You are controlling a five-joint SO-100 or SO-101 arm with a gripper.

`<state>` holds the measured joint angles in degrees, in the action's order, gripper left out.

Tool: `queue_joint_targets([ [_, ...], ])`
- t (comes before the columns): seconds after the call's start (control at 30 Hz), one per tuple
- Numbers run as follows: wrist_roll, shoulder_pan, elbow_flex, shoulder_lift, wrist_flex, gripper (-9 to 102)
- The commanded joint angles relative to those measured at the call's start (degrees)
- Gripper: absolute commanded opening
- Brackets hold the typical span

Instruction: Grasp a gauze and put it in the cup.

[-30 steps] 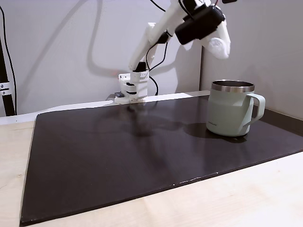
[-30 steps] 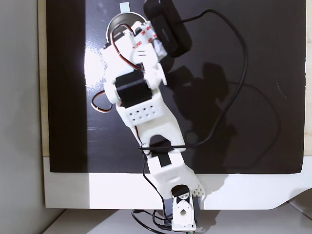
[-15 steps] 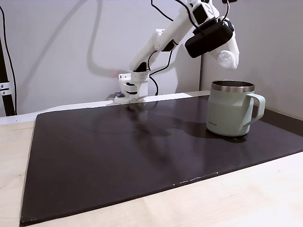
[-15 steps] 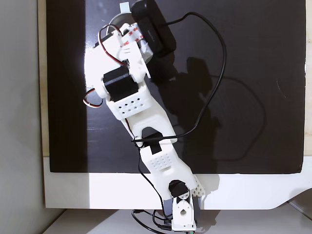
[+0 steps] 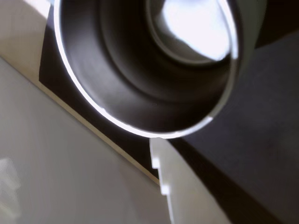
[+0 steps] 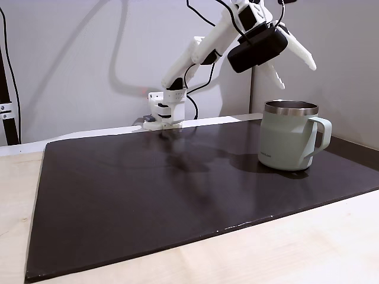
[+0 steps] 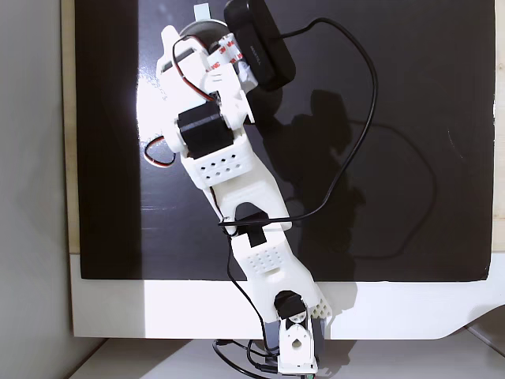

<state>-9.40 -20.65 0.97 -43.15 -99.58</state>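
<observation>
- Wrist view looks straight down into the cup [image 5: 140, 88]: a dark steel interior with a bright rim, and a pale blurred patch at the bottom [image 5: 196, 28] that may be the gauze or only a reflection; it cannot be told which.
- Side-on, a fixed view shows the end effector [image 6: 293, 66] hanging just above the cup [image 6: 287, 142], its two white fingers [image 6: 302, 56] spread wide apart with nothing between them.
- No gauze lies on the dark mat [image 6: 148, 195] or on the pale tabletop [image 6: 308, 242] around it, so the roll has most likely been let go into the cup; this is a judgement, not something plainly seen.
- From above, a fixed view shows the arm [image 7: 237, 174] reaching over the cup's rim [image 7: 189, 31], which it largely covers.
- The step in hand appears to be the release and pull-back. To do it well, the arm should keep the fingers spread and rise straight up before swinging away.
- The lower finger tip sits near the steel rim, so any sideways move made too low could knock the cup or tip it.
- The black camera housing [image 6: 257, 50] and its cable [image 7: 355, 118] should also stay clear of the handle [image 6: 320, 136].
</observation>
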Motion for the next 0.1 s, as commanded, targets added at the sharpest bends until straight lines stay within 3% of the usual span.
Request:
queue_joint_targets([
  [0.0, -0.4, 0.5, 2.8, -1.6, -0.5, 32],
  [0.07, -0.5, 0.5, 2.3, -1.8, -0.5, 31],
])
